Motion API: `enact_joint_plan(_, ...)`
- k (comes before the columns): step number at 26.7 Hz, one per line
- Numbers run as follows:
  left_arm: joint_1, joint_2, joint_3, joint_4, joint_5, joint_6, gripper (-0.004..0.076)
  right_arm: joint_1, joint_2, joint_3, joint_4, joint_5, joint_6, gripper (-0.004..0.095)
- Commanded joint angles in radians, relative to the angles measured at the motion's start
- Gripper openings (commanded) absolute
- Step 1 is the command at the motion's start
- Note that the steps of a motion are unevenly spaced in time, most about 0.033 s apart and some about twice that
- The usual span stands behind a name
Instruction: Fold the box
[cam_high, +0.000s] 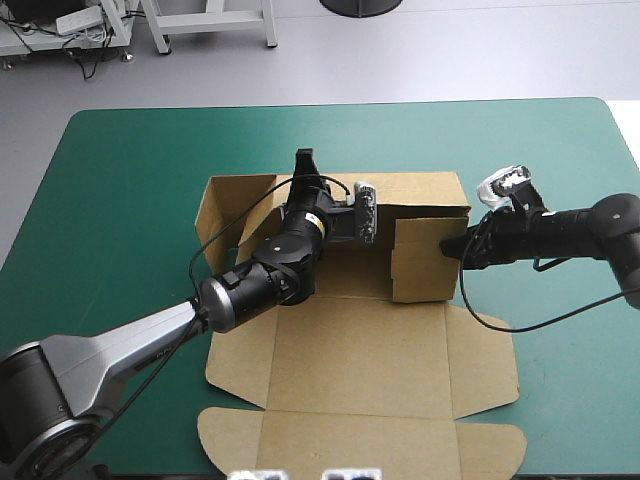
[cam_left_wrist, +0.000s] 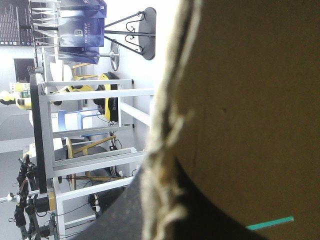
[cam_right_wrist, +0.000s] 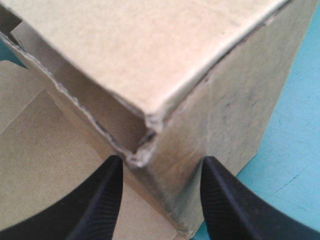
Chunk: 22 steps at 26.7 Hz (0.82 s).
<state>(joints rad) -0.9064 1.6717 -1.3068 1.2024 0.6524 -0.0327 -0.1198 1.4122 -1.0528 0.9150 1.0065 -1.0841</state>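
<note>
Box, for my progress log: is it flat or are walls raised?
Partly folded: the box has its far walls raised; near panels lie flat.

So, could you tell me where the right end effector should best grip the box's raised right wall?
Probably its upright corner, approached slanting down from the right edge of the table: the raised right wall of the box stands upright with that corner exposed, and the open right end effector straddles it.
</note>
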Motion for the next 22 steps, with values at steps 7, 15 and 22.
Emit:
enact_joint_plan(7,-0.011,-0.034,-0.019,0.024,-0.055,-0.06,-0.001,0.0,0.01,-0.023,0.091,-0.241,-0.007,0.0452)
enact_joint_plan(15,-0.011,-0.034,-0.019,0.022,-0.082,-0.06,-0.001,0.0,0.01,-0.023,0.127,-0.27,-0.077,0.0428)
enact_joint_plan(22,-0.011,-0.034,-0.019,0.022,-0.1,-0.06,-0.001,0.0,0.01,-0.023,0.132,-0.267,-0.067,0.0)
